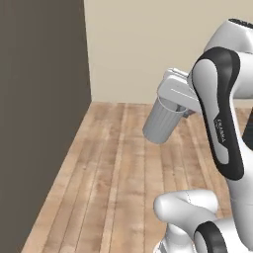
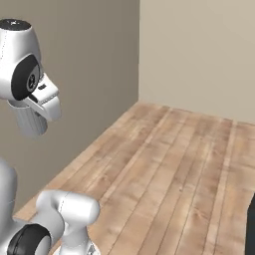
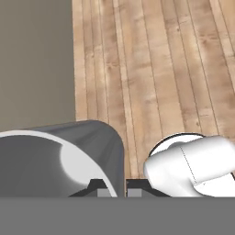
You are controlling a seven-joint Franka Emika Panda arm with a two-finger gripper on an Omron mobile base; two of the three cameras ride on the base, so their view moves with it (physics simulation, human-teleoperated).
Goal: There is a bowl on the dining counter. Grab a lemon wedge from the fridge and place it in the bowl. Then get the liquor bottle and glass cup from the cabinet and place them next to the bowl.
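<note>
Glass cup [image 1: 162,123] hangs in our claw [image 1: 174,106], raised well above the wooden floor [image 1: 113,178] and tilted, its closed base pointing down and to the left in the left base view while its open mouth sits up against the hand. From the right base view we see the same cup [image 2: 30,121] as a grey ribbed cylinder under the claw [image 2: 39,107], near the left edge, hanging almost upright from that side. In the hand view the cup [image 3: 69,156] lies large in the lower left, its pale rim curving around a darker inside, and the two dark fingertips [image 3: 103,186] stand close together at the bottom with the cup's wall pinched between them, one tip inside the rim and one outside. A tall, flat dark grey wall [image 1: 42,113] rises on the left, meeting the floor along a straight line that runs away from us; a plain beige wall [image 1: 148,44] closes the far side. The floor boards run from near to far. We cannot tell whether the dark grey wall is a fridge or a panel.
</note>
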